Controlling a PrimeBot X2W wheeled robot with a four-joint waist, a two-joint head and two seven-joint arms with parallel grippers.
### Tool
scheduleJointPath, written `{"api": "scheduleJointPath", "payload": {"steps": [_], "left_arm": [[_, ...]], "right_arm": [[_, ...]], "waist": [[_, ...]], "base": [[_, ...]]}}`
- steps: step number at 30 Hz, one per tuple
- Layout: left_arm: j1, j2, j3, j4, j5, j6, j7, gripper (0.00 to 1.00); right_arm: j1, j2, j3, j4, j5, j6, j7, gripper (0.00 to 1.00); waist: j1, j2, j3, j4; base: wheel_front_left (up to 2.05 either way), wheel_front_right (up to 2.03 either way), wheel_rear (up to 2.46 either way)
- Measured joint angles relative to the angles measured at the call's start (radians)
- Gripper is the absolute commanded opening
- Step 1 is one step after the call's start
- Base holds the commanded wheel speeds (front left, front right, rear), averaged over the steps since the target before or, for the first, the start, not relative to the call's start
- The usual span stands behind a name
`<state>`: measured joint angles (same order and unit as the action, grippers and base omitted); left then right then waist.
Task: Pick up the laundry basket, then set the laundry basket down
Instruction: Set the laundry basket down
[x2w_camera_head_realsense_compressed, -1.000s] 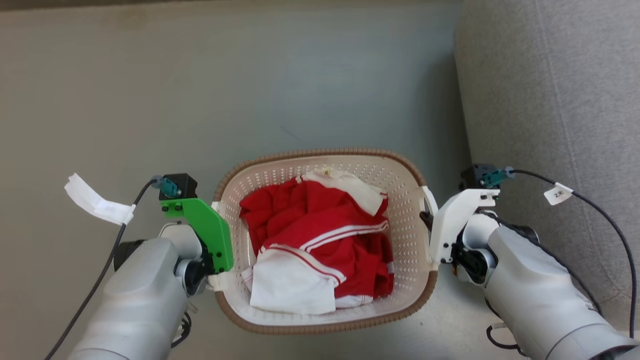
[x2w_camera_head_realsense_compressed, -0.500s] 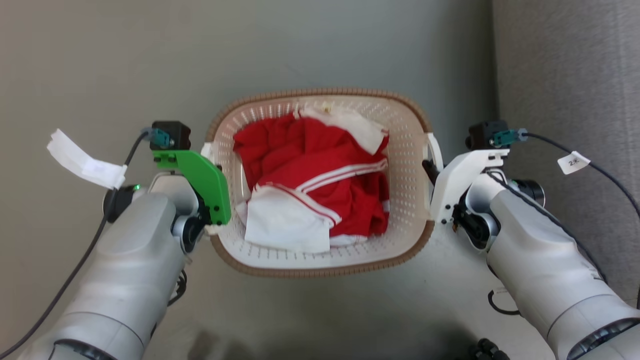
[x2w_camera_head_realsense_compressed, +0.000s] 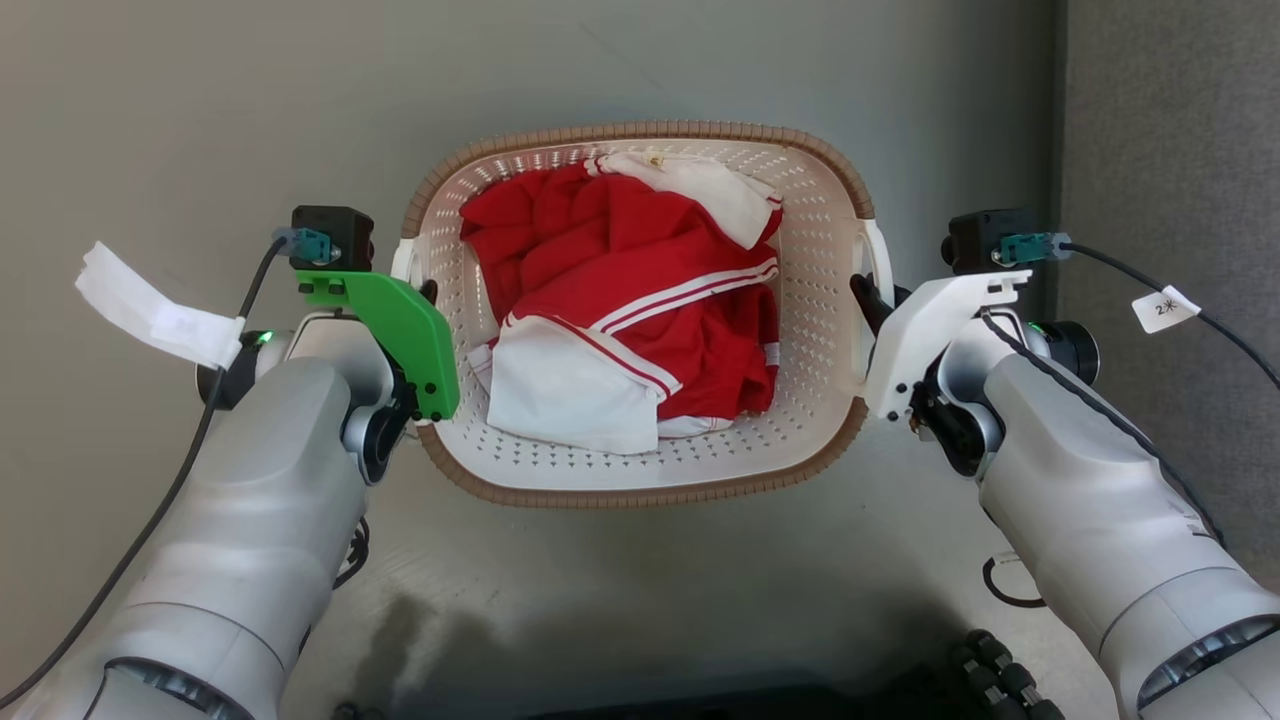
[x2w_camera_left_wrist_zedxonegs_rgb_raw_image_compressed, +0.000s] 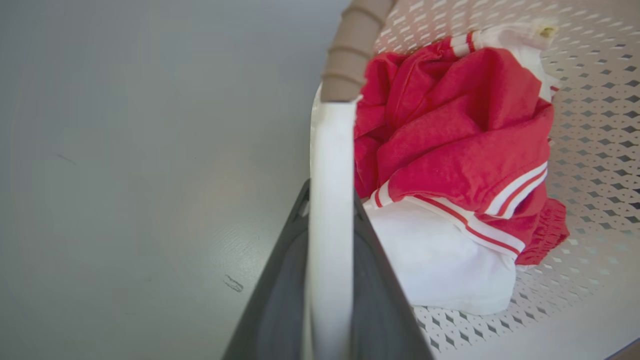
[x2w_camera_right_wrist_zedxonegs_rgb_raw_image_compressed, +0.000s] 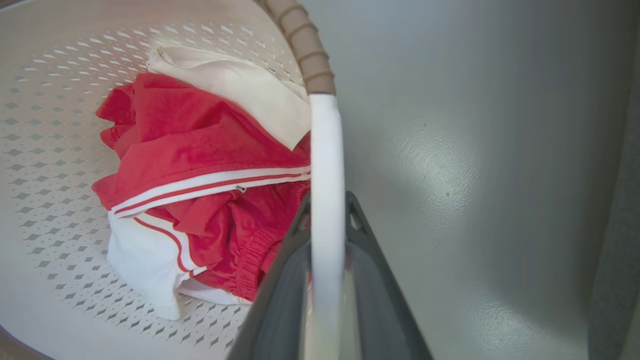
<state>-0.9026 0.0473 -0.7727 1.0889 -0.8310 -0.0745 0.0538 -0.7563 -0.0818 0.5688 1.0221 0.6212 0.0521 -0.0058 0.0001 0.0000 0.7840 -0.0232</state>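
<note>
Two robot grippers hold a cream-white perforated plastic laundry basket (x2w_camera_head_realsense_compressed: 640, 465) with a brown woven-look rim by its side handles.

The basket lies between the two grippers, above a smooth grey floor (x2w_camera_head_realsense_compressed: 200, 100). The left gripper (x2w_camera_left_wrist_zedxonegs_rgb_raw_image_compressed: 331, 200) has its two dark fingers pinching the flat white plastic handle (x2w_camera_left_wrist_zedxonegs_rgb_raw_image_compressed: 330, 150) on its own side. The right gripper (x2w_camera_right_wrist_zedxonegs_rgb_raw_image_compressed: 327, 205) pinches the matching white handle (x2w_camera_right_wrist_zedxonegs_rgb_raw_image_compressed: 326, 150) on the opposite side in the same way. Just inward of both grippers, inside the basket, lies a crumpled red garment with white stripes and white panels (x2w_camera_head_realsense_compressed: 620, 300). A grey fabric surface (x2w_camera_head_realsense_compressed: 1170, 150) stands outward of the right gripper, apart from the basket.
</note>
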Motion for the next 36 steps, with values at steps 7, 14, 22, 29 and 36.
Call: {"api": "scheduleJointPath", "payload": {"steps": [7, 14, 22, 29, 36], "left_arm": [[0.000, -0.007, -0.005, 0.010, 0.000, -0.010, -0.012, 0.00], [-0.001, -0.013, -0.007, 0.029, 0.000, -0.015, -0.007, 0.00], [-0.004, -0.018, -0.019, 0.035, 0.000, -0.024, -0.005, 0.00], [-0.018, -0.018, -0.030, 0.040, 0.000, -0.032, -0.019, 0.00], [-0.020, -0.019, -0.035, 0.051, 0.000, -0.036, -0.026, 0.00]], "right_arm": [[-0.001, 0.000, -0.001, 0.023, -0.005, 0.000, -0.020, 0.00], [-0.010, 0.001, 0.003, 0.039, -0.005, 0.009, -0.020, 0.00], [-0.015, -0.007, 0.011, 0.056, -0.005, 0.021, -0.021, 0.00], [-0.019, -0.004, 0.014, 0.068, -0.005, 0.023, -0.028, 0.00], [-0.020, -0.006, 0.018, 0.074, -0.006, 0.036, -0.038, 0.00]], "waist": [[0.0000, 0.0000, 0.026, 0.001], [-0.0001, 0.0000, 0.045, 0.003], [-0.0001, 0.0000, 0.062, 0.009], [-0.0002, 0.0000, 0.070, 0.010], [-0.0002, 0.0000, 0.072, 0.012]], "base": [[0.00, 0.00, 0.00], [0.00, 0.00, 0.00], [0.00, 0.00, 0.00], [0.00, 0.00, 0.00], [0.00, 0.00, 0.00]]}}
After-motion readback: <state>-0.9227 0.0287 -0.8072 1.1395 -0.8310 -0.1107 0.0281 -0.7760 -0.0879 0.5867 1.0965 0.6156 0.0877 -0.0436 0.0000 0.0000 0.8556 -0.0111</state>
